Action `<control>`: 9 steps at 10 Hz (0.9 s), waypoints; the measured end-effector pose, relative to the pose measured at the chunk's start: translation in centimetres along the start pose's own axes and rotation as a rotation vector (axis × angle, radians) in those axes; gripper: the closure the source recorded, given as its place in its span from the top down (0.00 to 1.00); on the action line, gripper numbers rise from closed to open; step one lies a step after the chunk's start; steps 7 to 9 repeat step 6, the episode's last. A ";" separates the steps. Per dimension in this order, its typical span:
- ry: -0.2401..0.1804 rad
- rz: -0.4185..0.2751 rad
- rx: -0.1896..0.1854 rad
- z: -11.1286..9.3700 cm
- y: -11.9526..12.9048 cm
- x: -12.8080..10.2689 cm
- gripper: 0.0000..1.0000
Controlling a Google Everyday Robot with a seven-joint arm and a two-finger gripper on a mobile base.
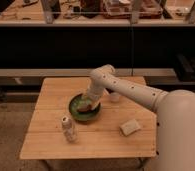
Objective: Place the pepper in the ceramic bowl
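The green ceramic bowl [80, 112] stands left of the middle of the wooden table [51, 100]. My gripper [90, 104] reaches in from the right, down over the bowl's right half. It is open over the reddish-orange pepper [94, 107], which sits low inside the bowl's right rim. The gripper hides much of the pepper. I cannot tell whether the pepper touches the bowl's bottom.
A small pale bottle [67, 129] stands upright in front of and left of the bowl. A pale flat packet [130, 127] lies at the front right. A small whitish cup [114, 97] sits behind my arm. Dark shelving runs behind the table.
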 end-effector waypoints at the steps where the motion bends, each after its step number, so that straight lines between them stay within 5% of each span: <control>1: 0.004 0.001 0.002 0.2 -0.1 -0.1 0.80; 4: 0.005 -0.013 0.004 -1.3 0.3 -0.4 0.80; 6: -0.011 -0.042 -0.044 -5.1 2.7 -0.8 0.80; 9: -0.011 -0.042 -0.044 -5.1 2.7 -0.8 0.80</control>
